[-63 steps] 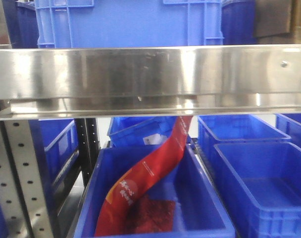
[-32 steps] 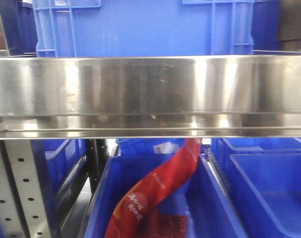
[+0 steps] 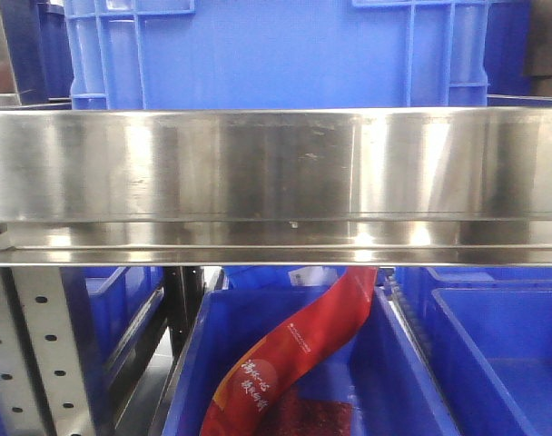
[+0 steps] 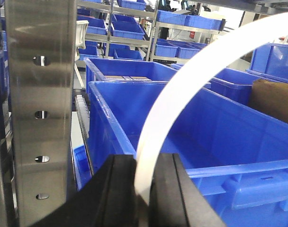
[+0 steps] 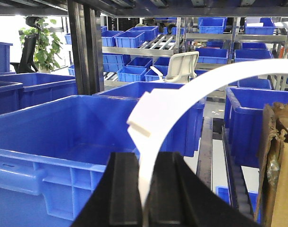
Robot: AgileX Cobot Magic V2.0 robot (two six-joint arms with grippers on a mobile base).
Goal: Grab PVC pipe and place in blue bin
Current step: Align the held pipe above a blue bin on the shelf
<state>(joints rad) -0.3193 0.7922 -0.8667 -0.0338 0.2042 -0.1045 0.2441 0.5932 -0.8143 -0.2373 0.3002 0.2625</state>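
Note:
In the left wrist view, my left gripper (image 4: 144, 158) is shut on a white PVC pipe (image 4: 182, 80), a slim strip that rises from the black jaws and arcs to the upper right. A large blue bin (image 4: 238, 175) lies straight ahead, below that arc. In the right wrist view, my right gripper (image 5: 145, 156) is likewise shut on a white curved PVC pipe (image 5: 191, 94) with a stepped end, arcing right. The same blue bin (image 5: 49, 156) sits ahead on its left. Whether both hold the same piece cannot be told. Neither gripper shows in the front view.
A steel shelf rail (image 3: 276, 163) spans the front view, with a blue crate (image 3: 276, 45) above and a red bag (image 3: 294, 354) in a bin (image 3: 190, 381) below. A perforated steel post (image 4: 40, 94) stands close on the left. Brown cardboard (image 5: 276, 165) is at right.
In the front view the steel rail has dropped lower and looks larger, and the red bag and lower bins have slid right and down. The camera has moved.

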